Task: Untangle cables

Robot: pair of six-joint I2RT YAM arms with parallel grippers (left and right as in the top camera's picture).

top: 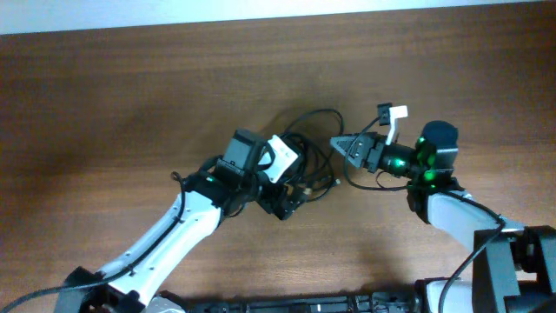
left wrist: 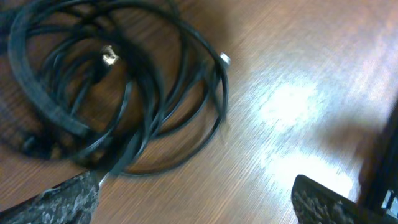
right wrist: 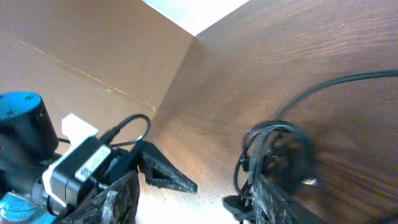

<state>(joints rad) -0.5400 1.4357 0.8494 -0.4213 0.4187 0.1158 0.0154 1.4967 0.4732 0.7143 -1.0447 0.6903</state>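
1. Brown wood-grain table (top: 104, 96) fills my overhead feed. The left arm (top: 165, 239) comes up diagonally from the near edge and the right arm (top: 452, 209) enters from the near right corner.
2. On its own wrist feed, the left pincer (left wrist: 196, 202) is spread wide. Its fingers (left wrist: 65, 199) sit at the two bottom corners with only bare, glare-lit table between them, so it has hold of nothing.
3. Just beyond the finger at that feed's lower left lie the cables (left wrist: 106, 87). They are thin black cords in overlapping loops, tangled together and flat on the table. Two small metal plug ends (left wrist: 110, 58) show, one inside the tangle and one on the outer loop.
4. From overhead, the tangle sits mid-table between the two pincers, right against the left wrist. One loop arcs out toward the far side.
5. The right pincer (right wrist: 193, 196) points at the bundle with its fingers partly apart and nothing between them. The bundle lies just past one finger, and I cannot tell whether that finger touches the cords.
6. Farthest off, a pale strip (top: 261, 10) runs beyond the table's far edge.
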